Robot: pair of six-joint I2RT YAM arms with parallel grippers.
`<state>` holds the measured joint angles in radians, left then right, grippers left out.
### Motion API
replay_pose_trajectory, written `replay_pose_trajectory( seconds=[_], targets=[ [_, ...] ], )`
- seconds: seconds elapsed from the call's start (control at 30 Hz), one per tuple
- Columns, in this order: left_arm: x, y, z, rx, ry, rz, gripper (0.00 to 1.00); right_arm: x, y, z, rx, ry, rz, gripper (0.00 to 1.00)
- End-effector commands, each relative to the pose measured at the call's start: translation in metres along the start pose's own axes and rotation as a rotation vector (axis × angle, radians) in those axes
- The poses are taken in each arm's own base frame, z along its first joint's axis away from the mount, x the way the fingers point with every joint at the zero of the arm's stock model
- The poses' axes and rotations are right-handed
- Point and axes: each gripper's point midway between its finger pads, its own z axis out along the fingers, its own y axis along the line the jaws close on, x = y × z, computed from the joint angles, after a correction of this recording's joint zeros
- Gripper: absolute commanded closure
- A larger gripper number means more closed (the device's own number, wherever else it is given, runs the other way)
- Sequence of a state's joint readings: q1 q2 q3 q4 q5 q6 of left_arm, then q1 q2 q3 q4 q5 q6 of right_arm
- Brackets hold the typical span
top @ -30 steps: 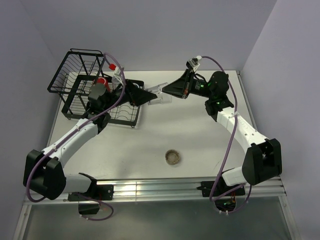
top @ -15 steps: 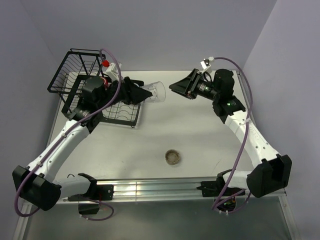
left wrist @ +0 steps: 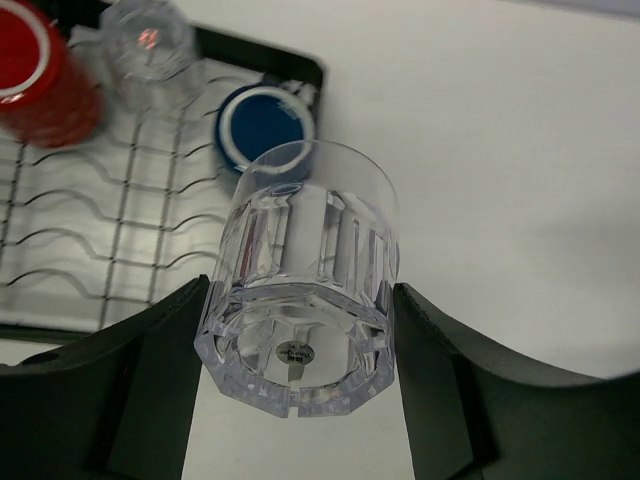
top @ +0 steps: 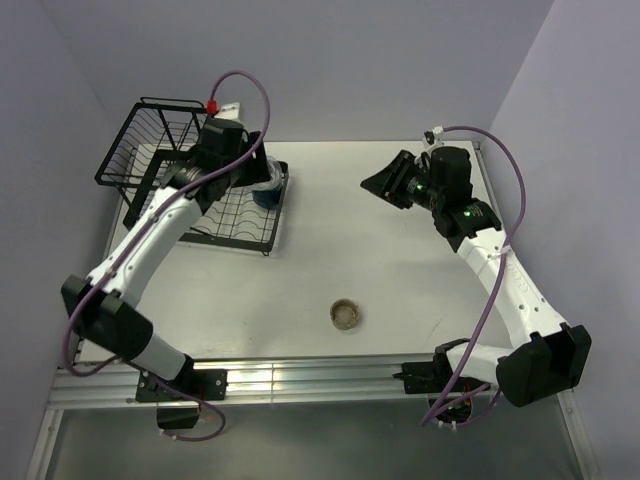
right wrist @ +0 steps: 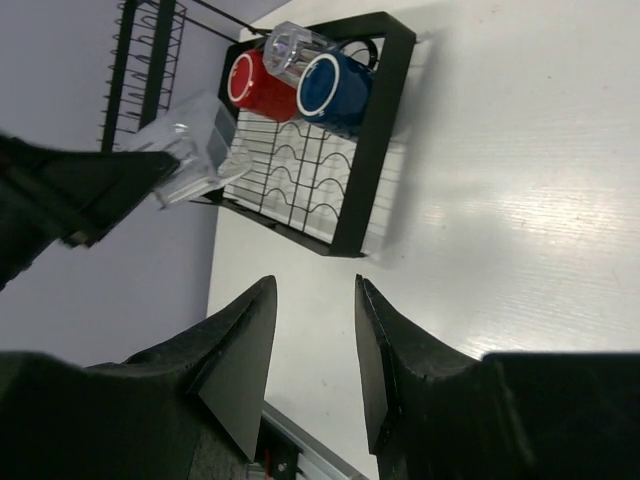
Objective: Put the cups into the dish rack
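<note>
My left gripper [left wrist: 300,300] is shut on a clear glass tumbler [left wrist: 300,290], base toward the wrist camera. It hangs above the right end of the dish rack [top: 240,228]. On the rack's flat tray [left wrist: 120,250] stand a red mug [left wrist: 40,80], a second clear tumbler [left wrist: 150,40] and a dark blue mug [left wrist: 262,125]. The right wrist view shows the same red mug [right wrist: 258,85], blue mug [right wrist: 330,90], racked tumbler [right wrist: 295,45] and held tumbler [right wrist: 190,150]. My right gripper [top: 375,183] stands open and empty above the table, right of the rack.
The rack's raised wire basket [top: 150,140] stands at the far left by the wall. A small round ring-shaped object [top: 345,315] lies on the white table toward the front middle. Walls close in on the left, back and right.
The right gripper let go of the tumbler and drew back to the right. The left gripper kept the tumbler and swung it left, over the rack's right end.
</note>
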<state>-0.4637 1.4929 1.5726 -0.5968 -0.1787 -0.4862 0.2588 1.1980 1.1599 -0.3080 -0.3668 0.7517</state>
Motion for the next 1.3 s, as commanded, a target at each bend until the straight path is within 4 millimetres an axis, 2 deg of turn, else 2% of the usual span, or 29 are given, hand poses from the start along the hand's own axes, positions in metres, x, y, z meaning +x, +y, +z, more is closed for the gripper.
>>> replay_pose_trajectory(
  seconds=[0.0,0.2,0.33,0.73,0.93,1.27],
  targets=[
    [-0.003,0.036,0.012,-0.231,0.024,0.085,1.00,-0.011,0.000,-0.007,0.020,-0.041,-0.056,0.55],
    [0.009,0.053,0.042,-0.365,0.090,0.140,1.00,-0.003,-0.009,-0.003,0.036,-0.017,-0.067,0.55],
    [0.014,0.071,0.056,-0.438,0.117,0.152,1.00,0.000,-0.013,0.000,0.042,-0.001,-0.075,0.55],
    [0.019,0.108,0.095,-0.469,0.184,0.131,1.00,0.008,-0.021,0.007,0.048,0.033,-0.086,0.55],
    [0.017,0.117,0.114,-0.452,0.205,0.111,1.00,0.010,-0.025,0.010,0.056,0.041,-0.090,0.55],
    [0.021,0.123,0.135,-0.423,0.237,0.096,1.00,0.013,-0.030,0.013,0.068,0.052,-0.095,0.55]
  ],
)
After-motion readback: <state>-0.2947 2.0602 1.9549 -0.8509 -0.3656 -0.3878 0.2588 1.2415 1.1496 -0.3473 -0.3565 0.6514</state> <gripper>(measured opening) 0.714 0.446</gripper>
